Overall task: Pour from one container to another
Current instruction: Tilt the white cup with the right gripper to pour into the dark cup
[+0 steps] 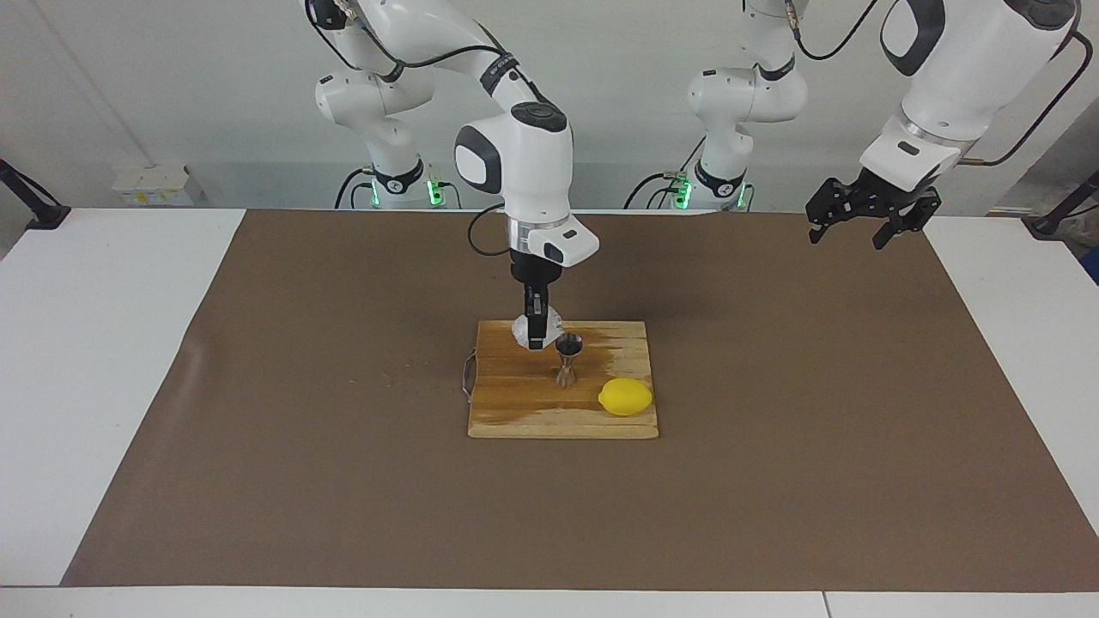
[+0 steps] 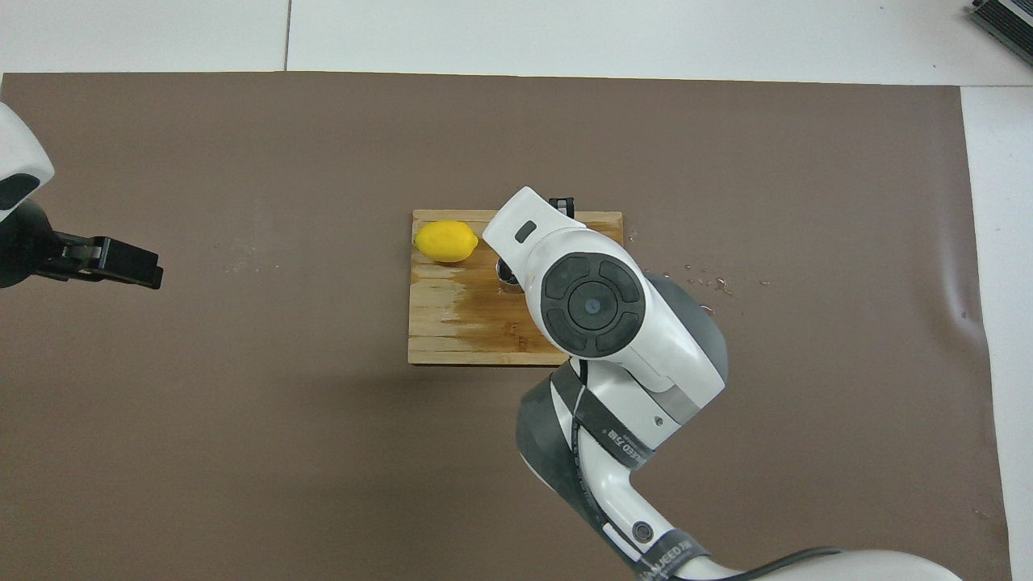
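Brown paper covers the counter point(image 1: 258, 412), and from the facing camera I see my right gripper point(image 1: 534, 342) clenched on the crinkled plastic cup point(image 1: 522, 330) in the air above the wooden board, just beside the steel jigger point(image 1: 567, 360) — thin, light, soft-walled, so I judge a firm pinch would buckle it; a gentle sidewall hold suits. My left gripper point(image 1: 863, 225) waits spread, well apart. From overhead, the right arm hides the cup; only the jigger's rim point(image 2: 507, 273) and the lemon point(image 2: 445, 241) show — the left gripper point(image 2: 133, 266) idles.

Right arm point(image 1: 515, 163) raised, jaws closed; left arm point(image 1: 962, 77) waiting, jaws spread
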Controlling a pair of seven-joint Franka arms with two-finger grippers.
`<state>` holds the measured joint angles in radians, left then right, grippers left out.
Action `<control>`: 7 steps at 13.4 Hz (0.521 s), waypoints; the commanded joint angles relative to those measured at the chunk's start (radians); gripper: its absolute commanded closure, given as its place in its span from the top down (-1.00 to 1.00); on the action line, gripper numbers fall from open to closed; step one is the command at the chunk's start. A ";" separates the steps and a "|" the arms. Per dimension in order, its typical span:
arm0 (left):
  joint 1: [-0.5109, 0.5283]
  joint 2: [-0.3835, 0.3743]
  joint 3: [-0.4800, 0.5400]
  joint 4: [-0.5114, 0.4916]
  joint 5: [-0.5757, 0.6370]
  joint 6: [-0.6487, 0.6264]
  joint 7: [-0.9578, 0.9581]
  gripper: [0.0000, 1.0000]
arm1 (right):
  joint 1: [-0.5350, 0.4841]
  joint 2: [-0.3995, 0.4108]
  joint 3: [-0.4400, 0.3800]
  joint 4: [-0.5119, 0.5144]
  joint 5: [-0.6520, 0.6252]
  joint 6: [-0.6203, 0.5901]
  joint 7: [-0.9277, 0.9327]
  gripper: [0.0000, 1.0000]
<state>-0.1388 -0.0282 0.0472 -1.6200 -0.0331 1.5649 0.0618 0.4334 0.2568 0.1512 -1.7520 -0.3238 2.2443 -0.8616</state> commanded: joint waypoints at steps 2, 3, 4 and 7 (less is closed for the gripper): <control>-0.002 -0.029 0.002 -0.031 0.018 0.000 -0.002 1.00 | 0.019 0.015 0.002 0.003 -0.081 -0.006 0.059 -1.00; -0.002 -0.029 0.002 -0.031 0.018 0.001 -0.002 1.00 | 0.019 0.015 0.002 0.002 -0.089 -0.006 0.061 -1.00; -0.002 -0.029 0.002 -0.031 0.018 0.000 -0.002 1.00 | 0.019 0.016 0.002 0.000 -0.092 -0.005 0.061 -1.00; -0.002 -0.029 0.002 -0.031 0.018 0.001 -0.002 1.00 | 0.034 0.016 0.002 -0.003 -0.107 -0.011 0.065 -1.00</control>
<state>-0.1388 -0.0282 0.0472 -1.6200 -0.0331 1.5649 0.0618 0.4548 0.2734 0.1510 -1.7536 -0.3870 2.2425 -0.8306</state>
